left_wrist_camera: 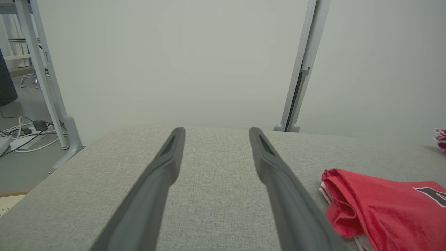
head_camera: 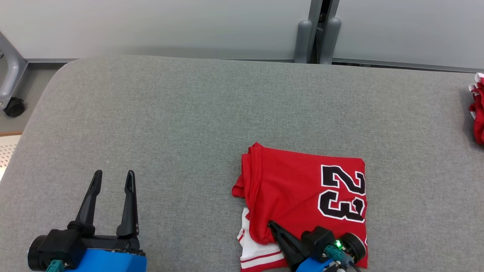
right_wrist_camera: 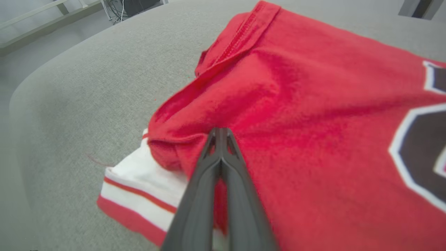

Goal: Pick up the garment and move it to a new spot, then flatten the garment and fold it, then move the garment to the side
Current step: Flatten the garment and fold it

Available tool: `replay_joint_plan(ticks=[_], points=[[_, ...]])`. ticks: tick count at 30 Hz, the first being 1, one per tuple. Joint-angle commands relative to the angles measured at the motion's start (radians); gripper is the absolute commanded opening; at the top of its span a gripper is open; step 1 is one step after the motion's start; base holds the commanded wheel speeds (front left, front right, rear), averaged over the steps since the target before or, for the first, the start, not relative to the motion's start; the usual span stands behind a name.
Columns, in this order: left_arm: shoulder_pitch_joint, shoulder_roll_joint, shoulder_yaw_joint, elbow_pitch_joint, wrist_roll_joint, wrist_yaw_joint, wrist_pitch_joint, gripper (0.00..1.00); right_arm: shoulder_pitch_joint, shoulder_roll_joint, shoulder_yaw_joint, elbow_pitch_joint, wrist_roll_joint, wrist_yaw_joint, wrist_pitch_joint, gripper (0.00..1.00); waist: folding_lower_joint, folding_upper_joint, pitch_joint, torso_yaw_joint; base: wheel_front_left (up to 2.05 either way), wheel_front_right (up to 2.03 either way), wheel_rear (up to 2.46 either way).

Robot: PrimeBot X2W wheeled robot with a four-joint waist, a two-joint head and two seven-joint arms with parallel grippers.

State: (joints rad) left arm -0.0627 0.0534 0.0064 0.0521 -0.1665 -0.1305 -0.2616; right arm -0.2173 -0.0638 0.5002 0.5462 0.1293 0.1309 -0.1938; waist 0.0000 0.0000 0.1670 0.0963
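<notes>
Right wrist view: the right gripper (right_wrist_camera: 220,130) is pinched shut on the garment (right_wrist_camera: 296,87), which looks soft, light and limp; its layers may slide. The left gripper (head_camera: 115,173) gapes wide, empty.

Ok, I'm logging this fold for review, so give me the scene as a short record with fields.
garment: folded red jersey with black 23, white striped trim
surface: grey fabric-covered table
left tool: open, apart from the jersey
right tool: shut on the jersey's near-left edge
other: red-and-white cloth at table's right edge
</notes>
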Motion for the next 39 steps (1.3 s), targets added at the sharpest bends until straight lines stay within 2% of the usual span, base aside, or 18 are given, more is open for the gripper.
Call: replay_joint_plan(ticks=[1, 13, 17, 21, 30, 35, 36, 38, 39], points=[[-0.013, 0.002, 0.003, 0.002, -0.002, 0.0, -0.004, 1.0, -0.021, 0.007, 0.027, 0.006, 0.013, 0.0, -0.009, 0.0, 0.0, 0.0, 0.001, 0.001, 0.0, 0.0, 0.0], [-0.008, 0.001, 0.001, 0.003, -0.001, 0.0, -0.004, 1.0, -0.058, 0.014, 0.173, 0.003, 0.103, 0.0, -0.038, 0.0, 0.0, 0.0, -0.005, -0.005, 0.0, 0.0, 0.0], [-0.003, 0.0, 0.004, 0.002, -0.003, 0.0, -0.004, 1.0, -0.07, 0.013, 0.164, -0.018, 0.12, 0.0, -0.053, 0.0, 0.0, 0.0, -0.011, -0.011, 0.0, 0.0, 0.0], [0.009, 0.0, 0.012, -0.002, 0.0, 0.001, -0.004, 1.0, -0.076, 0.013, 0.06, -0.057, 0.099, 0.0, -0.064, 0.0, 0.0, 0.0, -0.019, -0.026, 0.0, 0.0, 0.0], [0.025, -0.001, 0.015, -0.007, 0.009, 0.001, -0.004, 1.0, 0.01, 0.013, -0.301, -0.246, -0.013, 0.0, -0.069, 0.0, 0.0, 0.0, -0.048, -0.081, 0.0, 0.0, 0.0], [0.031, -0.001, 0.012, -0.006, 0.014, 0.001, -0.004, 1.0, 0.07, 0.013, -0.422, -0.328, -0.046, 0.0, -0.07, 0.0, 0.0, 0.0, -0.073, -0.11, 0.0, 0.0, 0.0], [0.035, -0.001, 0.011, -0.006, 0.016, 0.001, -0.004, 1.0, 0.084, 0.014, -0.441, -0.338, -0.051, 0.0, -0.07, 0.07, 0.0, 0.0, -0.079, -0.114, 0.0, 0.0, 0.0], [0.043, -0.001, 0.013, -0.009, 0.019, 0.001, -0.004, 1.0, 0.111, 0.014, -0.471, -0.361, -0.051, 0.0, -0.07, 0.55, 0.0, 0.0, -0.091, -0.121, 0.0, 0.0, 0.0], [0.048, -0.001, 0.015, -0.01, 0.019, 0.0, -0.004, 1.0, 0.124, 0.014, -0.483, -0.37, -0.052, 0.0, -0.07, 1.0, 0.0, 0.0, -0.097, -0.124, 0.0, 0.0, 0.0]])
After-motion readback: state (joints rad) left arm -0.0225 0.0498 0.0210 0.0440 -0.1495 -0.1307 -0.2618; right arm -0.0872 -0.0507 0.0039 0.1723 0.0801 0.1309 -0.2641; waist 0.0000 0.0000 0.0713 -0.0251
